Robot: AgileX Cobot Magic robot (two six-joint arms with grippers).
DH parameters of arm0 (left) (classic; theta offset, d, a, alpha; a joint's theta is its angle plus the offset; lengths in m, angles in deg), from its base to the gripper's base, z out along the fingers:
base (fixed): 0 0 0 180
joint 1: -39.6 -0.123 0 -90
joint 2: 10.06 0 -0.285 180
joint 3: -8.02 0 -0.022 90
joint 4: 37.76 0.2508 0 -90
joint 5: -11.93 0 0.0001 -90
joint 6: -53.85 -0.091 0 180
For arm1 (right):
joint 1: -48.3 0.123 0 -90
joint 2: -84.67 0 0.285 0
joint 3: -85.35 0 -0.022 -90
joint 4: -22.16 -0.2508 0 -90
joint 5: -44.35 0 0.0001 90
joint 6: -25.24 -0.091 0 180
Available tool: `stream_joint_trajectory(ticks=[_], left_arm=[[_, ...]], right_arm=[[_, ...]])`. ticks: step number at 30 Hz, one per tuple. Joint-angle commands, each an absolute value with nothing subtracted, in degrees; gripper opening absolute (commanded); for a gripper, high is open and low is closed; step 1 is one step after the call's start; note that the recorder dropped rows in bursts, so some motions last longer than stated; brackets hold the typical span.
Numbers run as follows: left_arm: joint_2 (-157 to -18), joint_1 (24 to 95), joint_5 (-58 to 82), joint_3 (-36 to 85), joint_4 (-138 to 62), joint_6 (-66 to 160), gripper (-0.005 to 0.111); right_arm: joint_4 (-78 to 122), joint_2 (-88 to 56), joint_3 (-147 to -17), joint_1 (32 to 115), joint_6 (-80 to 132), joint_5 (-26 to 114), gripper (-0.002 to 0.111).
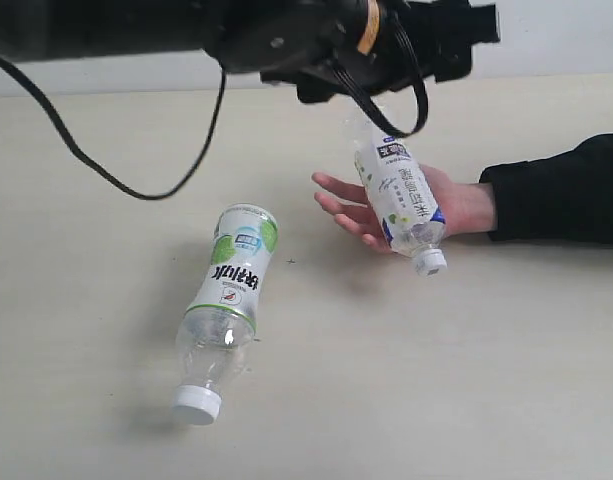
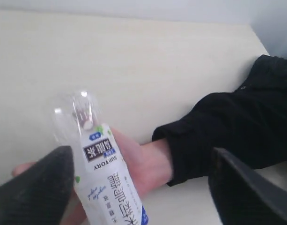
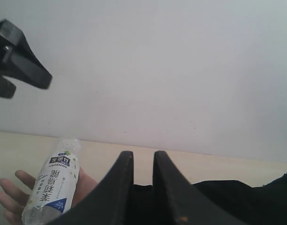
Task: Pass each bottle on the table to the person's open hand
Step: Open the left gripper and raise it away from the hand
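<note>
The white-blue bottle (image 1: pixel 398 195) lies tilted across the person's open hand (image 1: pixel 356 205), its white cap pointing to the table's near edge. My left gripper (image 1: pixel 381 85) reaches across above the bottle's bottom end. It is open, with the jaws wide apart (image 2: pixel 141 152); the bottle (image 2: pixel 108 183) leans beside one finger, over the palm (image 2: pixel 143 164). The white-green bottle (image 1: pixel 231 300) lies on its side on the table (image 1: pixel 436 380), left of the hand. My right gripper (image 3: pixel 143 157) has nothing between its nearly closed fingers. No other bottles show.
The person's black sleeve (image 1: pixel 566 190) rests on the table at the right edge. A black cable (image 1: pixel 86 160) hangs from my left arm over the table's far left part. The right wrist view takes in the bottle (image 3: pixel 52 187) and the hand (image 3: pixel 12 192).
</note>
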State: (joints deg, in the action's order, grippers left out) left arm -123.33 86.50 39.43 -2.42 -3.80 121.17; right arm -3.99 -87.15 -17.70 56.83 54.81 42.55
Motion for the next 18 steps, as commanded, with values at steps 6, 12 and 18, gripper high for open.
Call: stream_joint_trajectory(ticks=[6, 12, 18], left_arm=[[-112.3, 85.9, 58.5, -2.2, -3.0, 104.3, 0.001], [-107.9, 85.9, 60.3, 2.7, -2.6, 100.9, 0.001], [-96.1, 85.9, 31.5, 27.4, -0.7, 100.9, 0.0]], right_arm=[[-4.4, -87.5, -17.4, 56.5, 55.1, 43.1, 0.017], [-4.4, -87.5, -17.4, 56.5, 55.1, 43.1, 0.017], [-4.4, -87.5, -17.4, 56.5, 55.1, 43.1, 0.017]])
